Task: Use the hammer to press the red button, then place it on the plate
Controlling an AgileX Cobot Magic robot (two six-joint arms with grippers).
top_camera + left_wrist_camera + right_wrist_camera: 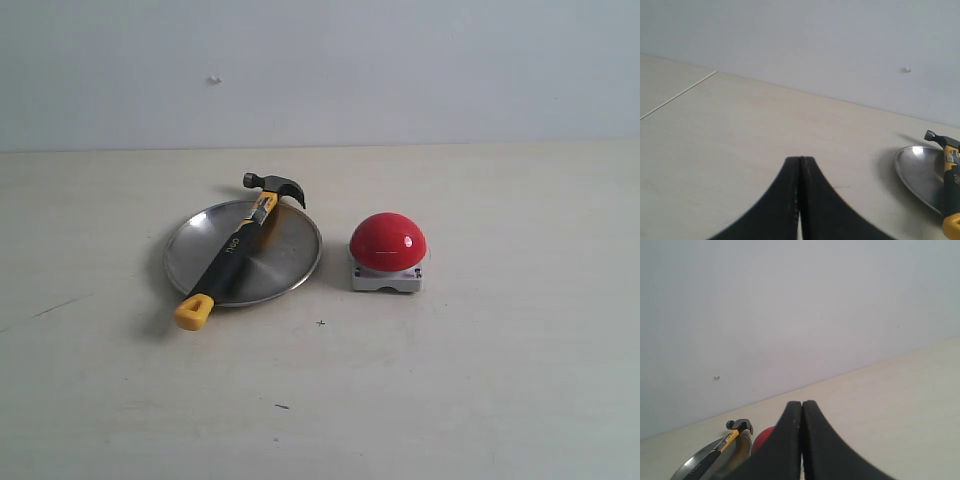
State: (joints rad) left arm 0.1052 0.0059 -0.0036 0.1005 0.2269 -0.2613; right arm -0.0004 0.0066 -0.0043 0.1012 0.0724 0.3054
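The job with the small claw hammer (235, 250), dark metal head and black-and-yellow handle, looks done, though how things lie does not show whether the press is already done. The hammer lies aslant across the round shiny silver metal plate (285, 262), with its head past the far rim and its yellow end out beyond the near rim over the pale tabletop (450, 380). The glossy red dome button (388, 242) on its grey square base stands just beside the plate, on the right.

The left jaws and right jaws are both clenched on nothing, well apart from these things. The left arm seems the nearer. Both arms can stay clear and leave the hammer resting on the plate, since the head-heavy tool may swing and the plate may slide.
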